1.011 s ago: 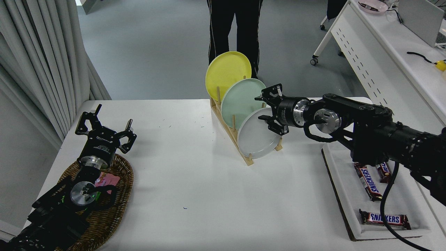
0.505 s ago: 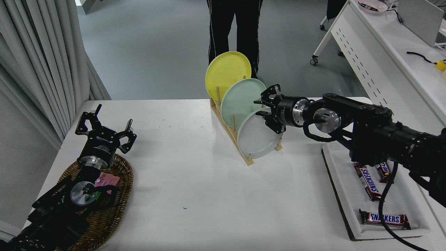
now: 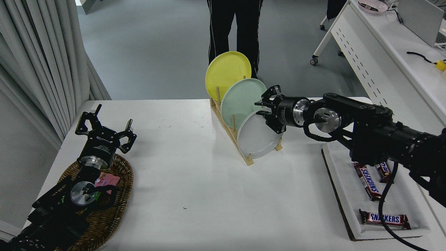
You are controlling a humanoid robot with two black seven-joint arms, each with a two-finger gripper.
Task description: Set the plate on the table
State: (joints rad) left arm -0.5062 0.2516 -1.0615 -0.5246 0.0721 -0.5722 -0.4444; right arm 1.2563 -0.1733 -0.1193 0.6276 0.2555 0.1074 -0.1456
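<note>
Head view shows the white table (image 3: 195, 181) spread below the right gripper (image 3: 265, 112), with the wooden rack (image 3: 230, 134) just under it and the left gripper (image 3: 104, 130) parked well off to its far side, fingers spread, above a wicker basket (image 3: 115, 195). Over the last second the right gripper has stayed at the upper right rim of the plate (image 3: 256, 137) and its fingers now look narrowed around that edge, so I judge the grasp nearly made and the lift out still ahead. Directly below the gripper, the plate stands on edge in the rack's nearest slot, leaning back, face turned toward the camera and rightward, with no long axis, being round.
</note>
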